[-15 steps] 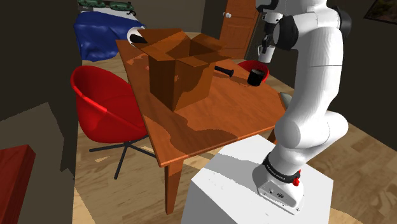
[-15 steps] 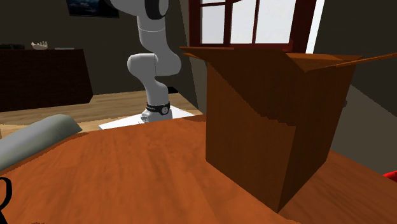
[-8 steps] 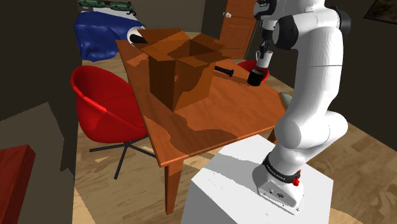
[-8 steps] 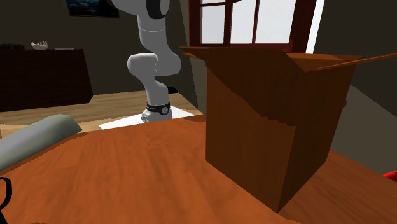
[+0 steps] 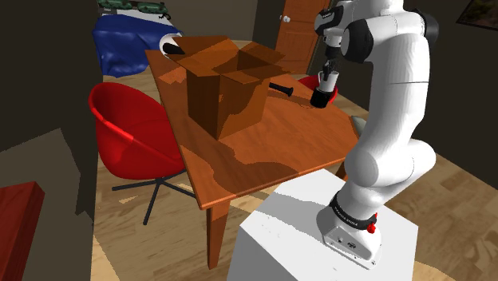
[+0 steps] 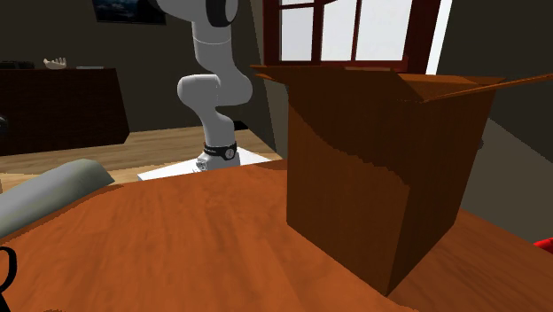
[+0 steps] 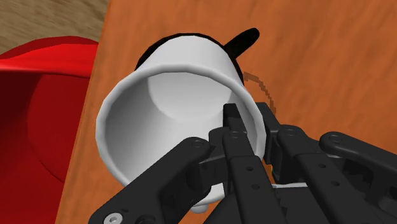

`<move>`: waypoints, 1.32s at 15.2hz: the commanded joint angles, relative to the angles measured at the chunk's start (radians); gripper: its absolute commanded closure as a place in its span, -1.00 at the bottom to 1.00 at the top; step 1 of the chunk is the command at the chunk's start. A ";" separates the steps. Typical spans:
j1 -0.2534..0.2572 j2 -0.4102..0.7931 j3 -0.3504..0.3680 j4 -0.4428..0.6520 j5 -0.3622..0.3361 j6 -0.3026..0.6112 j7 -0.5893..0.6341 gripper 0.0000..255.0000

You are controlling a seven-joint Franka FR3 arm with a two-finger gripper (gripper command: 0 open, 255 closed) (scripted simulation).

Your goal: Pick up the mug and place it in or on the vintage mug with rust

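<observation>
My gripper (image 5: 328, 69) is shut on the rim of a white mug (image 5: 328, 78) and holds it just over a black mug (image 5: 320, 99) standing near the table's far edge. In the wrist view one finger (image 7: 231, 119) is inside the white mug (image 7: 165, 108) and the other outside, clasping its wall at my gripper (image 7: 249, 125). The black mug (image 7: 245, 38) peeks out from behind it as a dark rim and handle. The white mug hides most of the black one. I cannot tell whether the two touch.
A large open brown box (image 5: 226, 84) stands mid-table (image 5: 263, 152), with a black handled object (image 5: 280, 88) beside it. Red chairs sit at the shoulder view's left (image 5: 128, 128) and behind the mugs (image 7: 38, 114). A grey roll (image 6: 49, 197) lies at the table's other end.
The gripper has come down and a little to the shoulder view's left with the white mug, from beside and above the black mug to right over it.
</observation>
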 commanded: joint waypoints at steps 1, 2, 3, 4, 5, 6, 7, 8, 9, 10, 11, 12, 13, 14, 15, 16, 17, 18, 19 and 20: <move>0.004 -0.002 0.001 -0.026 0.000 0.023 0.001 1.00; 0.004 -0.002 0.001 -0.026 0.000 0.023 0.001 1.00; 0.004 -0.002 0.000 -0.026 0.000 0.023 0.001 1.00; 0.004 -0.002 0.000 -0.026 0.000 0.023 0.001 1.00; 0.004 -0.002 0.000 -0.025 0.000 0.023 0.001 1.00; 0.004 -0.002 0.000 -0.025 0.000 0.023 0.001 1.00; 0.004 -0.002 0.000 -0.026 0.000 0.023 0.001 1.00; 0.004 -0.002 0.000 -0.026 0.000 0.023 0.001 1.00; 0.002 0.003 0.001 -0.018 0.002 0.020 0.001 -1.00; 0.001 0.005 0.001 -0.014 0.002 0.018 0.000 -1.00; 0.001 0.005 0.002 -0.014 0.002 0.018 0.001 -1.00; 0.002 0.005 0.001 -0.015 0.002 0.018 0.001 -1.00; 0.002 0.005 0.001 -0.015 0.002 0.019 0.001 -1.00; 0.004 -0.002 0.000 -0.026 0.000 0.023 0.001 -1.00; 0.003 -0.004 -0.001 0.005 -0.002 -0.010 0.003 -1.00; 0.001 -0.005 -0.001 0.039 -0.003 -0.043 0.005 -1.00; -0.003 -0.003 -0.002 0.075 -0.003 -0.078 0.006 -1.00; -0.006 -0.001 -0.002 0.106 -0.002 -0.106 0.006 -1.00; -0.006 -0.001 -0.002 0.106 -0.002 -0.106 0.006 -1.00; -0.006 -0.001 -0.002 0.106 -0.002 -0.105 0.006 -1.00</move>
